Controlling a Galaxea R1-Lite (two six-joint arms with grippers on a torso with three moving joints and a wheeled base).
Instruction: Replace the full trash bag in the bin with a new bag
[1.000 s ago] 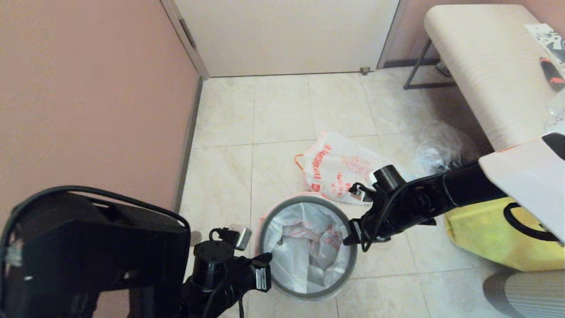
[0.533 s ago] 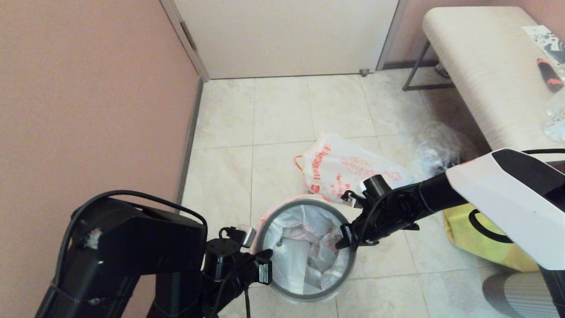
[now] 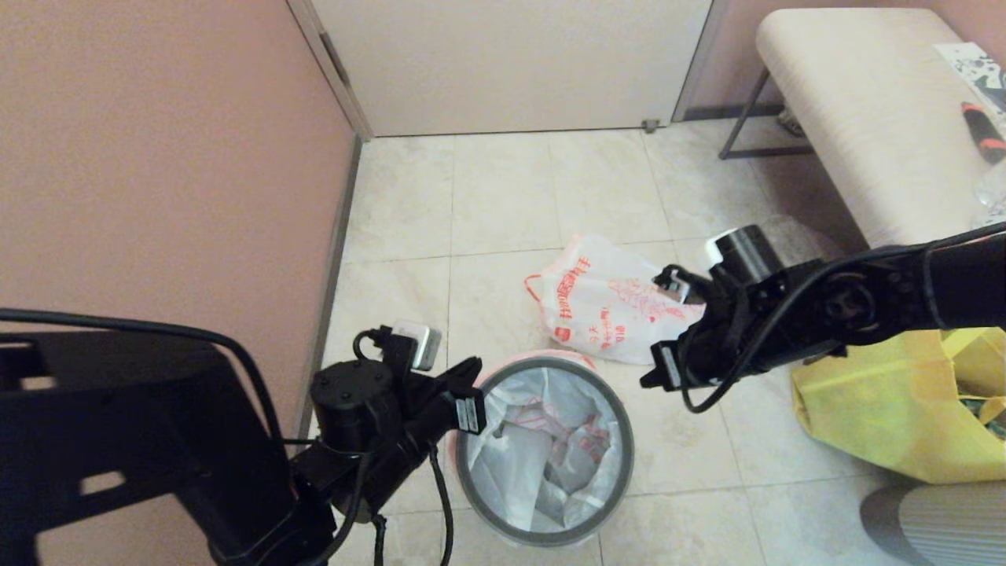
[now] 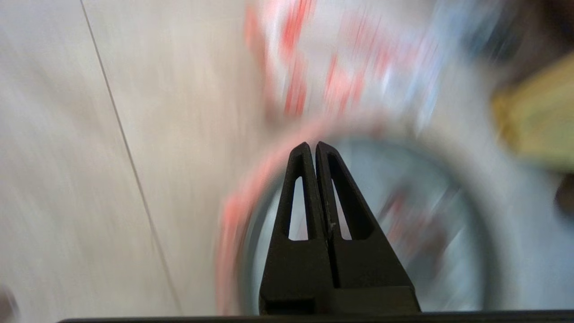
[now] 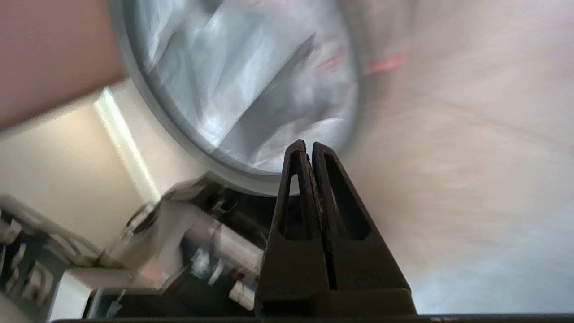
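Note:
The bin point(image 3: 626, 464), a round bucket with a grey hoop rim, stands on the floor tiles. The new bag point(image 3: 511, 464) lines it, milky white, with its pink-orange edge folded out over the far rim. A flat bag point(image 3: 601, 303), white with red-orange print, lies on the floor just beyond the bin. My left gripper point(image 3: 474, 366) hovers shut and empty at the bin's left rim point(image 4: 251, 215). My right gripper point(image 3: 649, 383) is shut and empty, apart from the bin on its right. In the right wrist view the gripper point(image 5: 306, 144) points at the hoop point(image 5: 179, 130).
A yellow fabric tote point(image 3: 880, 417) sits on the floor to the right, under my right arm. A padded bench point(image 3: 857, 110) stands at the back right, a door point(image 3: 511, 63) at the back, and a pink wall point(image 3: 157, 157) along the left.
My right gripper has left the bin's right rim and moved right and away from it. The left gripper has risen a little beside the left rim. The bag stays in the bin.

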